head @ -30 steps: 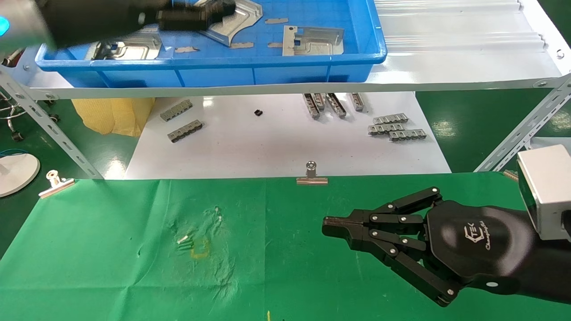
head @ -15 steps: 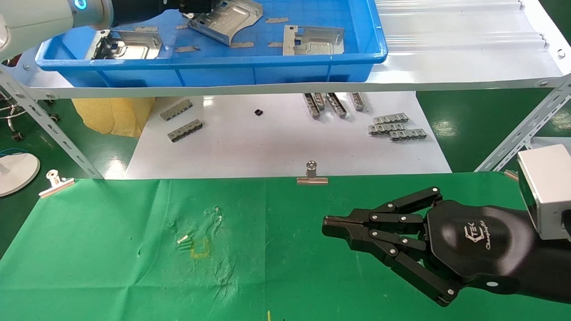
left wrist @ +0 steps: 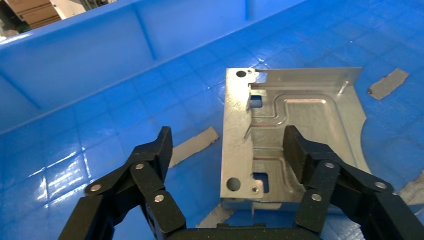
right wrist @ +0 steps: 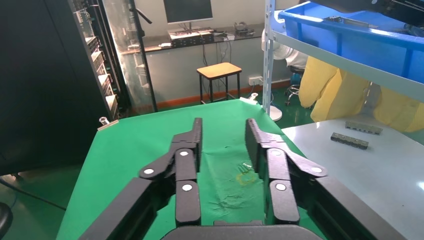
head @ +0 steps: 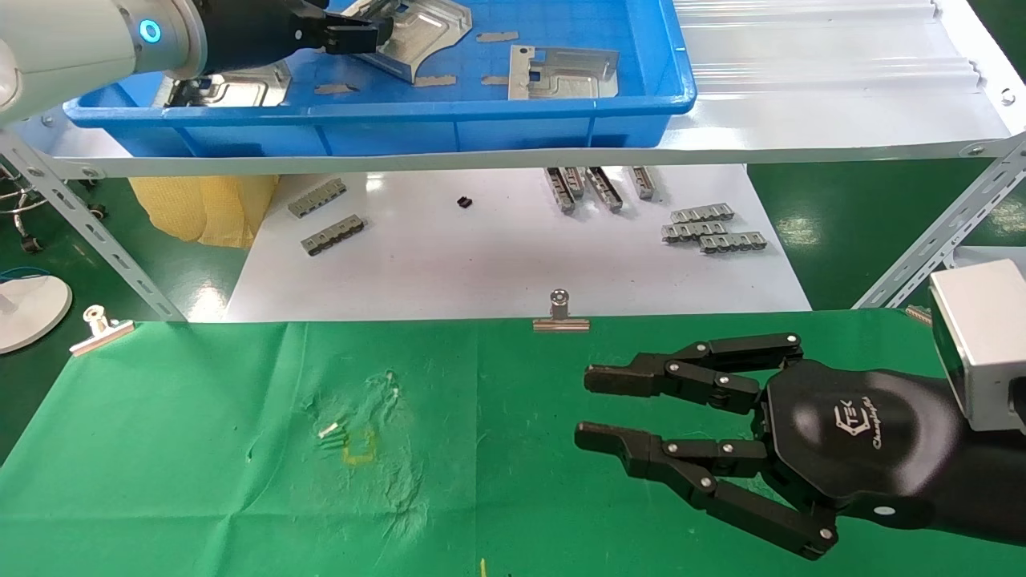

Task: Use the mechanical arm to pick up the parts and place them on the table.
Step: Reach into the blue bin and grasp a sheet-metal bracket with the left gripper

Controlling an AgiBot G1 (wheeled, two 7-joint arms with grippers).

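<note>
My left gripper is over the blue tray on the shelf, open and empty. In the left wrist view it straddles one edge of a silvery stamped part; one finger is over the plate, the other over bare tray floor. That part lies at the tray's back. A second part lies to its right, and a third is partly hidden under my left arm. My right gripper hovers open and empty over the green cloth table; it also shows in the right wrist view.
Grey tape-like slips lie on the tray floor. Below the shelf a white board carries toothed strips. Silvery clips hold the cloth's far edge. A yellow square mark is left of centre. Slanted shelf struts stand at both sides.
My right gripper's fingers have spread from shut to open, in place. My left arm has shifted over the tray and now hangs open by the back part.
</note>
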